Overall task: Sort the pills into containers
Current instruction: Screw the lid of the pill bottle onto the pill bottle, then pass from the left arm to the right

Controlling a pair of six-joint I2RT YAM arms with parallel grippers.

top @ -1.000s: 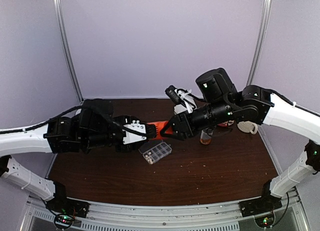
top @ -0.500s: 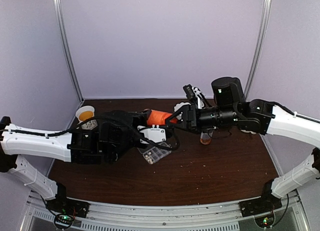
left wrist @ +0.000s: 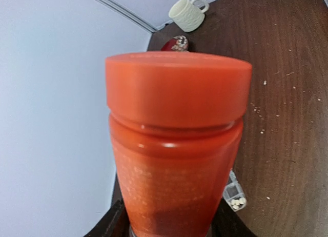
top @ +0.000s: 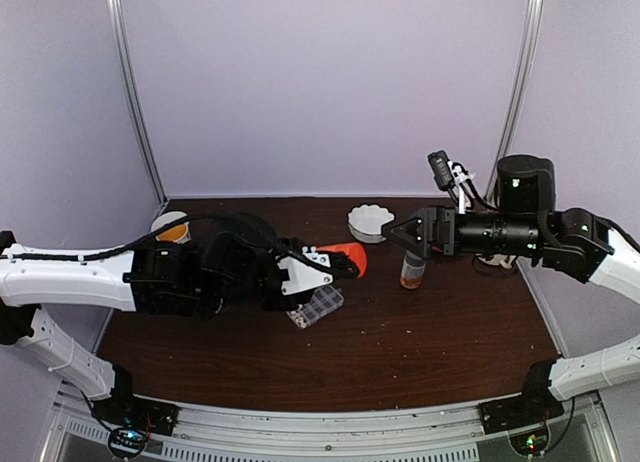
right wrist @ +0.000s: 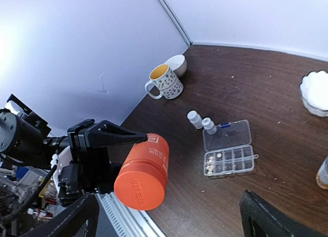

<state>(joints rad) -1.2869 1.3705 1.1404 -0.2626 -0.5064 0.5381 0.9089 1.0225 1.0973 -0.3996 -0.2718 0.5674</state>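
1. Pills [right wrist: 211, 166] lie in a few compartments of the organizer box [right wrist: 229, 147]. The box sits open about the middle of the surface, slightly toward its left edge.
2. Your left gripper [top: 320, 265] has its jaws clamped round the orange bottle [top: 345, 257]. The bottle is capped and held sideways in the air close to the box.
3. Your right gripper [top: 400, 230] faces the cap from a little way off, jaws wide and empty.
4. Risk: if you take the cap off with the bottle lying this flat, its contents would likely pour out. They could scatter over the surface or land in the wrong compartments.
5. Risk: a loose hold while twisting could drop the bottle onto the open box and bounce the pills out.
6. Risk: the small white bottles [right wrist: 193, 118] stand just beside the box lid, and a low sweep could topple them.
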